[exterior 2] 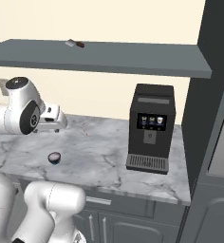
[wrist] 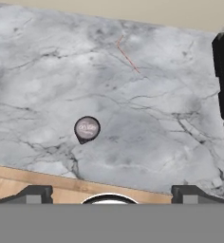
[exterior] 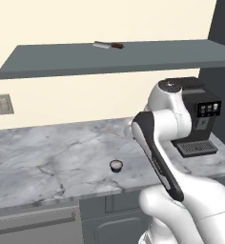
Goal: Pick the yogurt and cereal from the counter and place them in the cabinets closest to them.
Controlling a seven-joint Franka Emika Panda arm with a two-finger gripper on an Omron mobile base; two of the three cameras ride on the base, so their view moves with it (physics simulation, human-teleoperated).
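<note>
- Right now I see the yogurt [wrist: 87, 128] in the hand view, a small round dark cup with a pale top, sitting on the counter [wrist: 147, 137] at about nine o'clock from the middle of that view.
- My gripper [wrist: 110, 193] has its jaws spread wide and holds nothing; the two dark fingertips [wrist: 35, 193] rise far apart at the bottom of the hand view, and the yogurt lies well above them, nearer the left one.
- From the left base view the yogurt [exterior: 116, 165] stands upright on the marble worktop near its front edge, just to the nine o'clock side of my forearm.
- From the right base view the same cup [exterior 2: 54, 157] sits at about five o'clock from the arm's big elbow joint, well apart from the coffee machine [exterior 2: 150, 128].
- The coffee machine is black, stands upright on the counter toward three o'clock, and has a small lit screen on its front.
- Overhead, a long dark grey-blue shelf [exterior: 114, 59] runs across the wall; a small knife-like thing [exterior: 108, 45] with a pale part and a reddish-brown part lies flat on it.
- A pale wall switch plate [exterior: 4, 104] sits at nine o'clock in the left base view, under the shelf's end.
- A thin red mark [wrist: 127, 56] shows on the marble at twelve o'clock from the cup.
</note>
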